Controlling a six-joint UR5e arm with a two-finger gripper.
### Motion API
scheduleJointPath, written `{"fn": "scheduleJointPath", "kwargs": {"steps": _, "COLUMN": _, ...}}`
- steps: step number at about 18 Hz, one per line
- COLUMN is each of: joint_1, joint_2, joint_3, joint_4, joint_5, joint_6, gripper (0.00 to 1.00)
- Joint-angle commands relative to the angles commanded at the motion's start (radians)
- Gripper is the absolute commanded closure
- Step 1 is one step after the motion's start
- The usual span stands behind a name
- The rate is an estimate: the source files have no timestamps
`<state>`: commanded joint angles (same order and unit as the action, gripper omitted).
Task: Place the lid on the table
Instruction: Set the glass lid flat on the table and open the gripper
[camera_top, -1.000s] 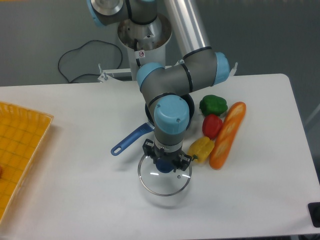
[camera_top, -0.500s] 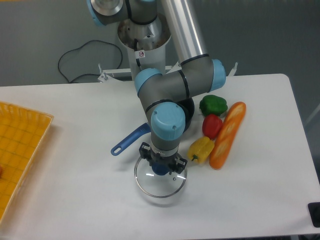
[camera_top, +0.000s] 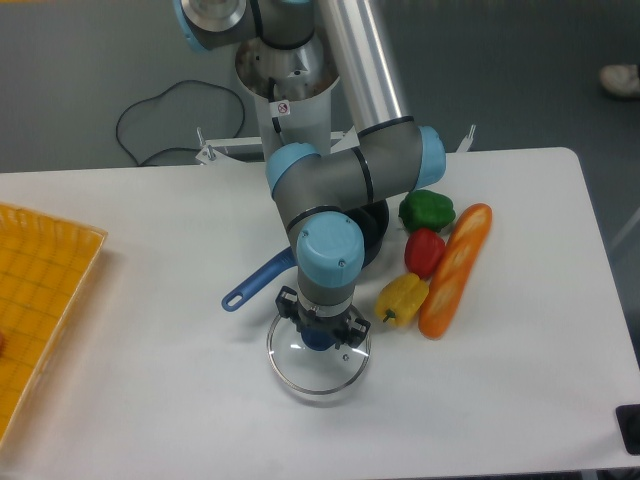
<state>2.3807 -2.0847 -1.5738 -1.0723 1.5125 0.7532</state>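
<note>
**Lid held by its knob, low over the table**

Where my wrist points straight down, my gripper (camera_top: 319, 336) is closed narrow around the blue knob at the centre of the lid (camera_top: 318, 360), and I am holding the lid by it. The glass disc hangs level beneath my fingers, its metal rim showing as a full ring against the white table (camera_top: 150, 400). Whether the rim touches the tabletop or sits just above it I cannot tell.

Taking the lid as the landmark: the pan (camera_top: 268, 278) lies just behind it, mostly hidden by my arm, its blue handle slanting out to the lid's left. To the right of the lid, close by, is a yellow pepper (camera_top: 402, 298); beyond that lie a red pepper (camera_top: 424, 250), a green pepper (camera_top: 427, 210) and a long bread loaf (camera_top: 455, 270). Far to the lid's left, at the table's edge, sits a yellow tray (camera_top: 40, 290).
</note>
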Motion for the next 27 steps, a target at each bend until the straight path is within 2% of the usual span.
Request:
{"fn": "scheduleJointPath", "kwargs": {"steps": 20, "joint_1": -0.012, "joint_2": -0.028, "joint_3": 0.002, "joint_4": 0.023, "joint_5": 0.005, "joint_6": -0.002, "gripper": 0.63}}
{"fn": "scheduleJointPath", "kwargs": {"steps": 27, "joint_1": -0.014, "joint_2": -0.034, "joint_3": 0.002, "joint_4": 0.048, "joint_5": 0.043, "joint_6": -0.002, "gripper": 0.63}}
